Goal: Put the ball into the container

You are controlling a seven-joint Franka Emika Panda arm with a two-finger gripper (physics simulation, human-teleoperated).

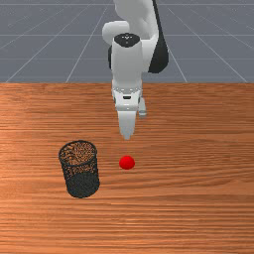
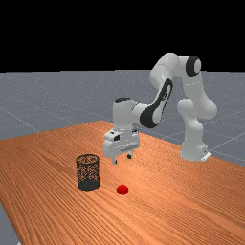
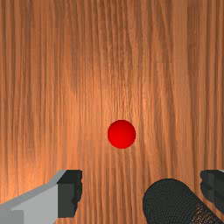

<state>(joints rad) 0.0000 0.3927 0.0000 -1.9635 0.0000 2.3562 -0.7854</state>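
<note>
The gripper [image 1: 127, 135] hangs above the table in the front view, directly over the ball in the picture. Its two fingertips stand well apart in the far view, where the gripper [image 2: 122, 159] is clear of the tabletop. Seen past the hand, the gripper [image 3: 141, 191] is open and holds nothing. A small red ball [image 1: 127, 162] rests on the wood, also seen below the fingers as a ball [image 2: 122, 190] and ahead of the fingertips as a ball [image 3: 121, 134]. The black mesh container [image 1: 81, 171] stands upright on the front view's left of the ball.
Orange-brown wood makes up the table [image 1: 198, 163] around ball and container. The mesh container [image 2: 88, 173] rises higher than the ball beside it, on the far view's left of the gripper. Part of the container [image 3: 168, 203] lies between the two fingers in the wrist view.
</note>
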